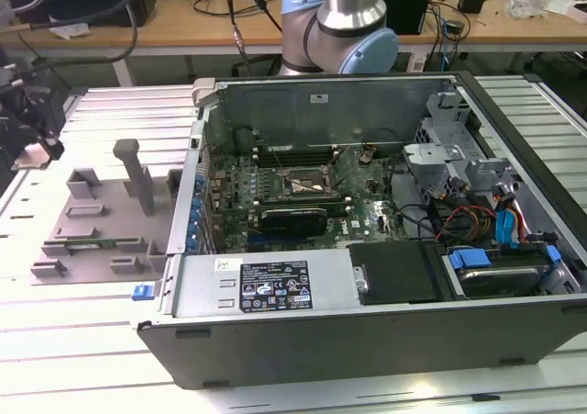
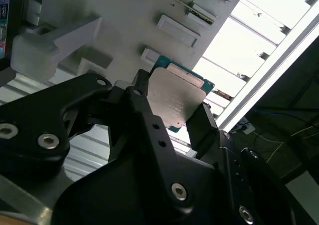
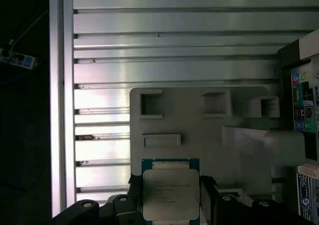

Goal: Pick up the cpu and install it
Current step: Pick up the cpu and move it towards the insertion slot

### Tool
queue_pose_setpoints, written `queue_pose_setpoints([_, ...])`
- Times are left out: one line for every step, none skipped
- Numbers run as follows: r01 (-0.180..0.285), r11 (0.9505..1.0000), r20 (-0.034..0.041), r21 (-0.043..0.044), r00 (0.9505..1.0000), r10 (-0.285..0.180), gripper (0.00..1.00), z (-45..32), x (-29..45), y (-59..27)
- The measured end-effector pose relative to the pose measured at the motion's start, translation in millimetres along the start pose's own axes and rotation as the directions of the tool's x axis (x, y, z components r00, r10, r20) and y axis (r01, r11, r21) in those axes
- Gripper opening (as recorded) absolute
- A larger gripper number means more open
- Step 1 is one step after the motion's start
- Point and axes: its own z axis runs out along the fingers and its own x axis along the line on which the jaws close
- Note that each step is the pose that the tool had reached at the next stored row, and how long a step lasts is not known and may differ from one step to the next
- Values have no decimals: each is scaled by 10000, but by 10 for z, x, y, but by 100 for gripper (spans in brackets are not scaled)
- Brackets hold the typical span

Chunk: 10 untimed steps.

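The cpu [image 2: 174, 98] is a flat square chip with a shiny silver top and a thin blue-green rim. It sits between the two black fingers [image 2: 142, 105] of my gripper [image 2: 172, 110], which is shut on its opposite edges. In the first wrist view the cpu [image 3: 171, 194] hangs over the near edge of the grey plastic tray [image 3: 199, 135]. In the exterior view my gripper [image 1: 32, 134] is at the far left, above the table and left of the tray [image 1: 101, 221]. The motherboard socket [image 1: 307, 184] lies inside the open computer case [image 1: 367, 313], well to the exterior view's right of the gripper.
The tray carries upright grey blocks [image 1: 138, 171]. The case wall [image 1: 197, 194] stands between the tray and the motherboard. Cables and drive bays [image 1: 495, 240] fill the case's right side. The ribbed metal table [image 1: 55, 341] ends at an edge [image 3: 62, 110].
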Motion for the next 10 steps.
queue_pose_setpoints([0,10000,1,-1,10000,0,55,-97,-3,6])
queue_pose_setpoints([0,10000,0,0,10000,0,55,-125,-4,7])
queue_pose_setpoints([0,10000,0,0,10000,0,55,-152,-5,8])
queue_pose_setpoints([0,10000,0,0,10000,0,55,-203,-7,11])
queue_pose_setpoints([0,10000,0,0,10000,0,55,-246,-9,14])
queue_pose_setpoints([0,10000,-1,0,10000,0,55,-306,-11,17])
queue_pose_setpoints([0,10000,0,0,10000,0,55,-331,-12,18])
queue_pose_setpoints([0,10000,0,0,10000,0,55,-354,-12,19])
queue_pose_setpoints([0,10000,0,0,10000,0,55,-388,-14,21])
queue_pose_setpoints([0,10000,1,0,10000,0,55,-408,-14,22])
